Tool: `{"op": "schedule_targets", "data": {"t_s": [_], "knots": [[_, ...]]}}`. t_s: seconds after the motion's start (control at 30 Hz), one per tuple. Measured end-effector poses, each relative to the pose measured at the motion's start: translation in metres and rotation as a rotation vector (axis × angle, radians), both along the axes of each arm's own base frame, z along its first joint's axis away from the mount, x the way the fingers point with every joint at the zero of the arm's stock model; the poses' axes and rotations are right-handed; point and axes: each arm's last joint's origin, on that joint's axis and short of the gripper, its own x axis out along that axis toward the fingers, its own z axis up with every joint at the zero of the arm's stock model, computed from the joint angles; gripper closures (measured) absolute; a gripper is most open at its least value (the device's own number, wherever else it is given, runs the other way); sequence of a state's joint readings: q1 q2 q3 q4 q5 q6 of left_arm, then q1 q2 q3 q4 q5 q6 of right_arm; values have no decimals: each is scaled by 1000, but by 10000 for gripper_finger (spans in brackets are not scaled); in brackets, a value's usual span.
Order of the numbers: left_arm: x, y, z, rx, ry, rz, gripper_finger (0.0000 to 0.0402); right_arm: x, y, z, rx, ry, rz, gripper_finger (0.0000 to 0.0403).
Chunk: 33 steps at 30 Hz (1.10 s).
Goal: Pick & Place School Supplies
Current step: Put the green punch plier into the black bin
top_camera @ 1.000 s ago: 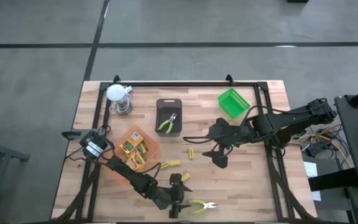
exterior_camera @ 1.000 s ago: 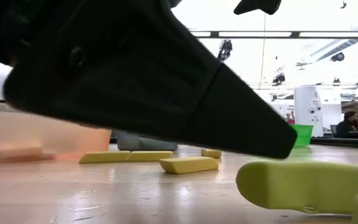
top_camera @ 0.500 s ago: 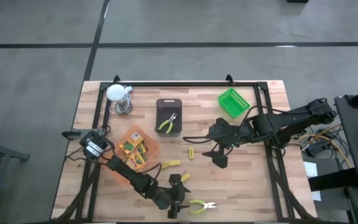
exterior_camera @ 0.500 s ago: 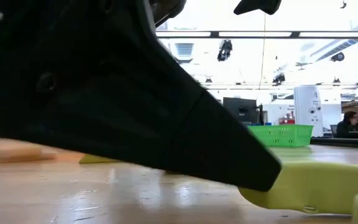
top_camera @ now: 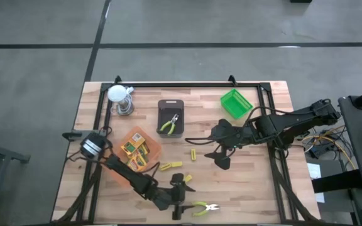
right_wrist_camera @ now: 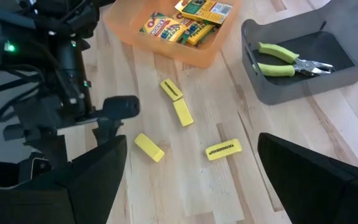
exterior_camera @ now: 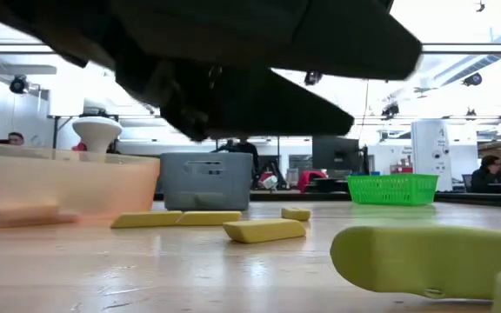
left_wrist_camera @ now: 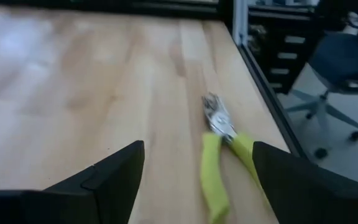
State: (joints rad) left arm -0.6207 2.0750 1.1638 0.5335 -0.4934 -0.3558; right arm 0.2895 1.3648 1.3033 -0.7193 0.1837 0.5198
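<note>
Wood table [top_camera: 256, 182], two dark arms over it.

Left arm: stretched low along the near edge, wrist almost level with the top. Left gripper [top_camera: 182, 197] just beside a pair of lime-handled pliers [top_camera: 205, 207], pointing at them, apart from them. Jaws spread wide, nothing between. Seen from the low camera as a dark mass hanging close overhead, clear of the wood.

Right arm: reaching in from the right side toward the middle. Right gripper [top_camera: 213, 148] above bare wood, facing the yellow blocks. Jaws spread wide, empty.

Writing: dark print along two yellow blocks [right_wrist_camera: 222, 149], too small to read. Printed fronts on the crayon boxes [right_wrist_camera: 173, 28], not legible either.

Counts:
- Yellow blocks, four, loose on the table between the two grippers: two of them printed. All flat, none touching a gripper.
- Pliers, two: one on the wood by the left gripper, a second pair [top_camera: 170, 126] lying inside the black tray [top_camera: 170, 103].
- Crayon boxes, several, piled in the orange tray [top_camera: 151, 143]; exact number not clear.
- Trays, three: orange, black, and a green one [top_camera: 235, 103] toward the far right corner.
- White-topped metal object [top_camera: 119, 97], one, upright at the far left corner.
</note>
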Motion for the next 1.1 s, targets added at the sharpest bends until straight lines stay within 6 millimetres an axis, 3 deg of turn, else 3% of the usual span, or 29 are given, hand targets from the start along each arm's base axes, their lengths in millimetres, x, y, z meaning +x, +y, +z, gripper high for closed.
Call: {"op": "schedule_targets", "data": {"t_s": [0.27, 0.57, 0.73, 0.97, 1.1], "knots": [[1, 4, 13, 79, -79, 0, 97, 1, 0, 1, -97, -15, 87, 48], [0, 8, 20, 138, -99, 97, 97, -17, 12, -13, 77, 192, -11, 48], [-1, 13, 31, 146, -123, 130, 96, -32, 45, -27, 109, 217, 38, 48], [-5, 16, 37, 152, -129, 129, 96, -51, 111, -51, 137, -72, 168, 48], [-7, 17, 33, 154, -116, 112, 96, -67, 137, -68, 203, -208, 276, 48]]}}
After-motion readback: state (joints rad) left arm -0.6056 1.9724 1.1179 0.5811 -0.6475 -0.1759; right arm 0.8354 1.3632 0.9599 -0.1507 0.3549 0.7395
